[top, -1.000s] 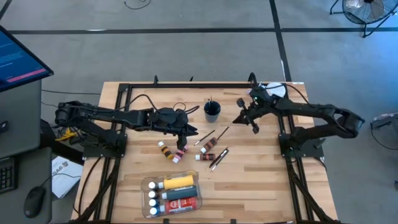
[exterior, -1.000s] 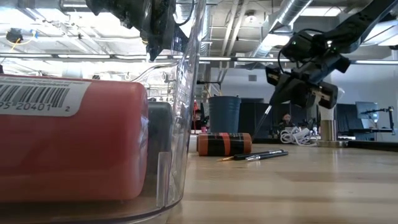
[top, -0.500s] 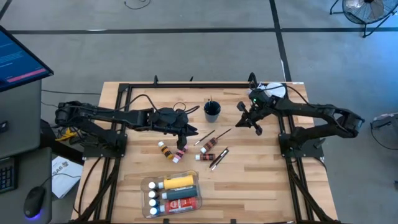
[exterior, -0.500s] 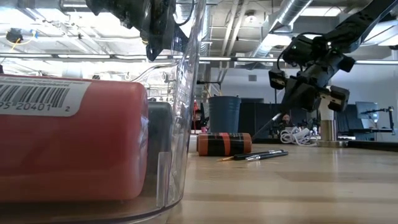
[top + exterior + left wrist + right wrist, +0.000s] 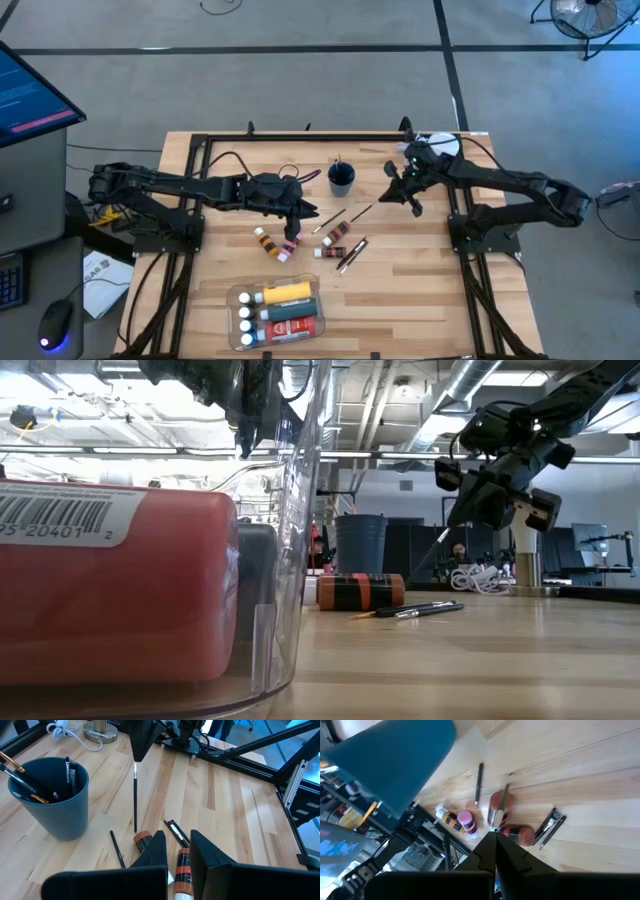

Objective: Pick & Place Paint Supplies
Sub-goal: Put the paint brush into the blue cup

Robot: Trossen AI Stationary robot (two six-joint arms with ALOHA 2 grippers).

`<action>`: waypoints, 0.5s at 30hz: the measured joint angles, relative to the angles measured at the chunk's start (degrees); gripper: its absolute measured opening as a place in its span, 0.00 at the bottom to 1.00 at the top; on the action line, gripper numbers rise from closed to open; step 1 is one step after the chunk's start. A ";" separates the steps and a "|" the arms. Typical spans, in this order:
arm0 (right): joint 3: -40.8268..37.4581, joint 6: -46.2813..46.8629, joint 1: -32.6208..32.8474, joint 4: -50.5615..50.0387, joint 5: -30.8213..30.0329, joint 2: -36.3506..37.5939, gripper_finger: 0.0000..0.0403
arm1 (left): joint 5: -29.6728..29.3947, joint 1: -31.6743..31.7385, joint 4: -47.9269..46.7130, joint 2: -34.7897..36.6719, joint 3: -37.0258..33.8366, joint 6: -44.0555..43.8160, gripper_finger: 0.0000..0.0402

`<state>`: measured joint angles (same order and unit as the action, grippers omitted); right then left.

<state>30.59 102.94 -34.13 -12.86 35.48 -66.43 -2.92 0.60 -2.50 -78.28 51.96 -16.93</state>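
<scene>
Your right gripper (image 5: 400, 187) pinches a thin dark-handled brush (image 5: 135, 795) beside the dark blue cup (image 5: 341, 179); your left gripper (image 5: 293, 237) hangs pressed together above the small paint tubes (image 5: 278, 245)

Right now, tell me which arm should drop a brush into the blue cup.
Right. The right gripper is shut on a thin brush, lifted beside the blue cup. The left gripper is shut over the tubes, holding nothing visible.

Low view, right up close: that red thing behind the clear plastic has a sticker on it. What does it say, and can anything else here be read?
"5 20401 2", under a barcode, on the white sticker of the red tube; its start is cut off by the picture's edge.
Monitor beside the table: pink bar and lines of text, too small to read.
Nothing else readable.
</scene>
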 joint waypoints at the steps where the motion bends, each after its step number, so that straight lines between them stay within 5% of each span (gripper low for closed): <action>1: 0.00 0.00 -0.02 -0.02 -0.06 0.54 0.00 | 0.00 0.00 0.00 0.00 0.00 0.00 0.00; 15: 0.02 0.03 -0.02 -0.24 -1.51 5.45 0.00 | 0.00 0.00 0.00 0.00 0.00 0.00 0.00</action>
<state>30.61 102.96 -34.15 -13.10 33.97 -60.99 -2.92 0.60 -2.50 -78.28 51.96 -16.93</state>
